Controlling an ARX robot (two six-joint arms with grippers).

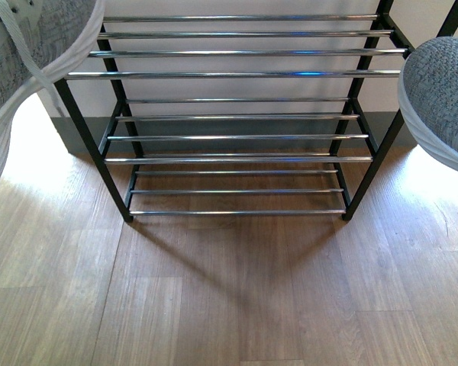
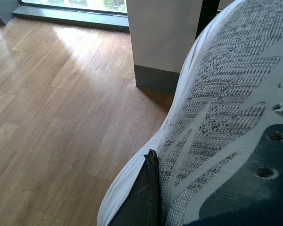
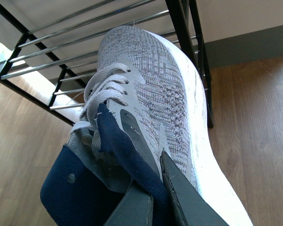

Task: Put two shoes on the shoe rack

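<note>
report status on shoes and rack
Left pincer shut on left sneaker. Right pincer shut on right sneaker. Nothing on rack, nothing in the way.

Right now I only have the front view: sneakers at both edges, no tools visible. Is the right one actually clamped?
Observer: Yes. The right tool is shut on the right sneaker, pinching its navy collar.
Operator: Left?
Observer: Only one finger of the left tool shows, pressed on the left sneaker beside its white sole.
Operator: What's past it?
Observer: A white wall corner with dark skirting.
</note>
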